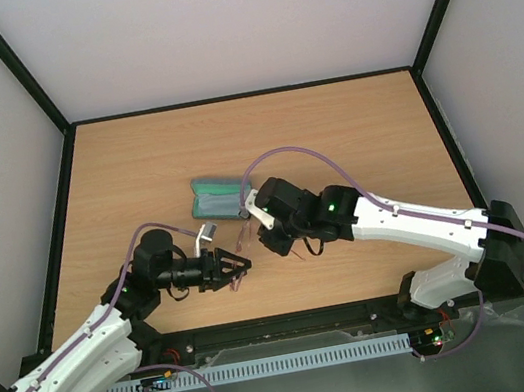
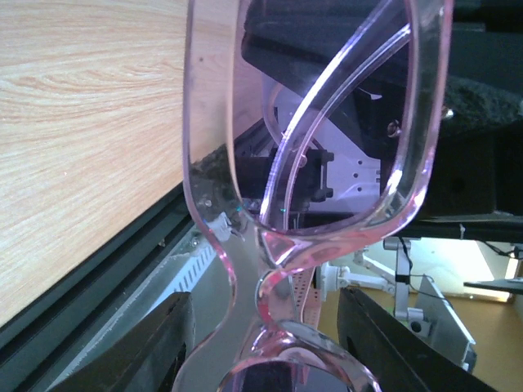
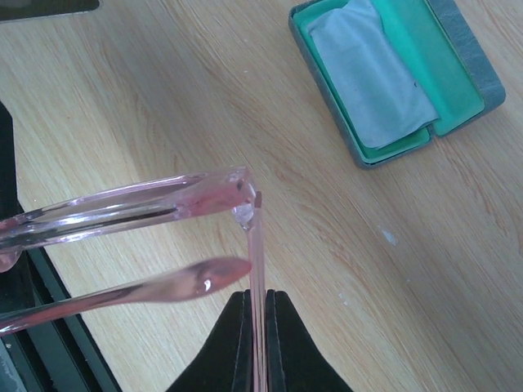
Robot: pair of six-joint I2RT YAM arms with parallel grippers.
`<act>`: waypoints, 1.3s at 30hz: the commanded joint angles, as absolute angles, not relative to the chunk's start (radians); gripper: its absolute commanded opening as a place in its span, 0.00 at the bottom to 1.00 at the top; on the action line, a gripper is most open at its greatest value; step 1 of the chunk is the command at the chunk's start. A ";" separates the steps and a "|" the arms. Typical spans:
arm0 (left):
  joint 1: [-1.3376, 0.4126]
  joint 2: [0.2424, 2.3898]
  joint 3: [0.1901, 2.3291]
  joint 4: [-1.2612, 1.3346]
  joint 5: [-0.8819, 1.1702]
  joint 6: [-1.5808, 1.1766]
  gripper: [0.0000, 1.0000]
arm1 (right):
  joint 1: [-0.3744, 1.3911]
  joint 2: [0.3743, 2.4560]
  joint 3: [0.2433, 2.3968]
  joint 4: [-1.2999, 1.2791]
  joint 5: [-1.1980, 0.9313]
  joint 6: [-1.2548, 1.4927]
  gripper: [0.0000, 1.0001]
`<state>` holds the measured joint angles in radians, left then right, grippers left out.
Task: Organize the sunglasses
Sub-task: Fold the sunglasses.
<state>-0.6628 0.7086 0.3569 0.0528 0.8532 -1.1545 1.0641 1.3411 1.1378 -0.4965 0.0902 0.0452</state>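
The sunglasses [image 2: 278,245] are held above the table between my two grippers, their thin pink frame barely showing in the top view [image 1: 246,243]. My right gripper [image 3: 257,304] is shut on one slim temple [image 3: 256,245], just behind the hinge; the front frame [image 3: 147,204] runs off to the left, and the other temple lies folded beneath it. My left gripper [image 2: 263,300] grips the front frame near the bridge, its fingers [image 2: 159,343] spread wide on either side. In the top view the left gripper [image 1: 239,264] faces the right gripper [image 1: 252,230] near the table's front middle.
An open blue-grey case [image 1: 217,197] with a teal lining lies just behind the grippers, a light blue cloth [image 3: 372,77] inside it [image 3: 458,49]. The table's black front edge [image 2: 98,261] runs close below the left gripper.
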 commanded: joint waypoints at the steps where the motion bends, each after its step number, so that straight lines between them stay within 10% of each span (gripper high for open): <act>1: -0.664 0.717 0.335 0.073 0.864 -1.170 0.39 | 1.060 1.349 1.174 -0.507 0.093 0.031 0.01; 6: -0.664 0.723 0.337 0.077 0.855 -1.172 0.33 | 1.060 1.355 1.178 -0.510 0.120 0.050 0.03; 11: -0.664 0.740 0.337 0.082 0.835 -1.166 0.32 | 1.035 1.316 1.186 -0.523 0.188 0.110 0.40; 16: -0.663 0.759 0.333 0.111 0.829 -1.173 0.30 | 0.924 1.214 1.156 -0.524 0.210 0.190 0.51; 39: -0.664 0.994 0.367 0.390 0.808 -1.224 0.27 | 0.967 1.305 0.976 -0.459 0.013 0.435 0.27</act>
<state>-0.6628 0.9630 0.3435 0.2844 0.8043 -1.2144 0.9081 1.2652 0.9672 -0.4660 0.0483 0.3885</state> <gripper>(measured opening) 0.471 0.272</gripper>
